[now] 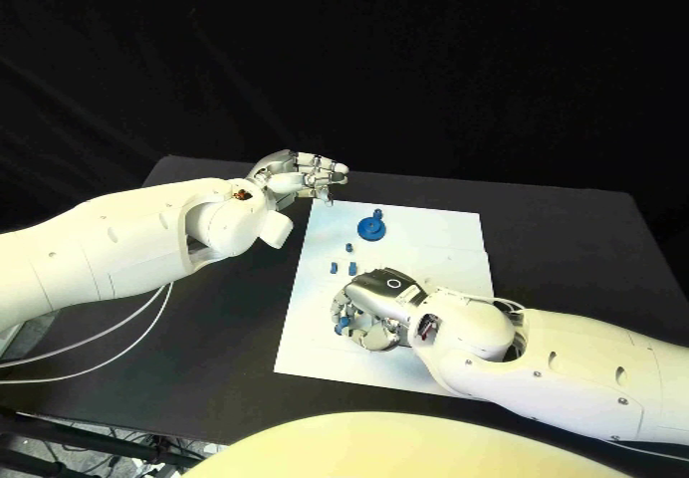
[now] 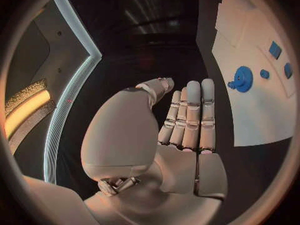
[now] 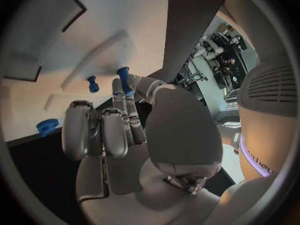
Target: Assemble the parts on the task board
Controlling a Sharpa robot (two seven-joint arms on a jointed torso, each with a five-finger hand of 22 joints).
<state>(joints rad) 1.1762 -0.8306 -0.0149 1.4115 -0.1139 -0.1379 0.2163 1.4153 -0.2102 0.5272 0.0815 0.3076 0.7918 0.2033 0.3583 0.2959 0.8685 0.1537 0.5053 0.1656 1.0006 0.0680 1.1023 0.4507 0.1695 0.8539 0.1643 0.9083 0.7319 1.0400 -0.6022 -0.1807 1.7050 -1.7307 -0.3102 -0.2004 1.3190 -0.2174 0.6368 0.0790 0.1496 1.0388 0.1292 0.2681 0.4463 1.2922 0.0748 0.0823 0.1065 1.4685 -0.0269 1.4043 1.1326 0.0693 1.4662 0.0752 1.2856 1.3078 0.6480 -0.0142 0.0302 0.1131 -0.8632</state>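
under right robot hand, part half-hidden

the task board is a white rectangular plate lying flat on the black table, with the left hand hovering just off its far corner. a round blue gear-looking part sits on the board near that hand, and a few small blue pegs lie between the two hands. one blue peg is pinched upright in the right hand fingertips, another small peg just beside it on the board.
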